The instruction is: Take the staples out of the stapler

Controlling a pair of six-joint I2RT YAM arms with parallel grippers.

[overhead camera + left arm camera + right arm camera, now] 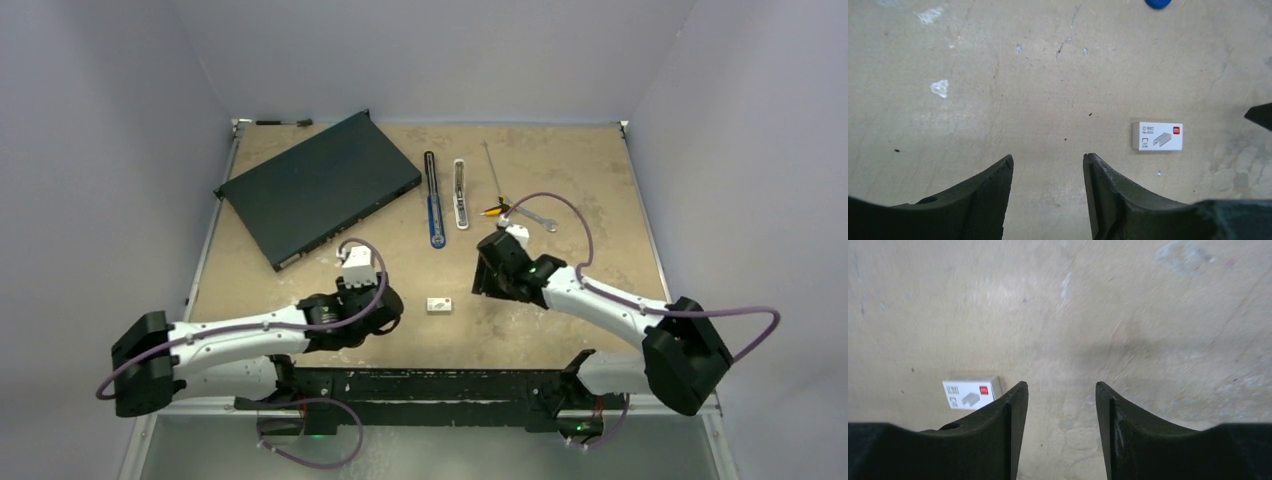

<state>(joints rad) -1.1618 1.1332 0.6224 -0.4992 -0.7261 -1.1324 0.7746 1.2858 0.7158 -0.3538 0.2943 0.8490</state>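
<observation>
Staples are too small to make out in any view. The left gripper (1048, 159) hangs partly open and empty over bare table (560, 170) near the front edge. The right gripper (1061, 386) is also parted and grips nothing. Between them lies a small white staple box (438, 305). Farther back, mid-table, the black, blue-tipped stapler (432, 200) lies beside a silver bar (460, 195). A black rack-style box (320, 185) fills the back left corner.

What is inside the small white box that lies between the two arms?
The small white box lies closed on the table. Its top face shows, with a red label and a drawing of a staple. The contents are covered and cannot be seen.
</observation>
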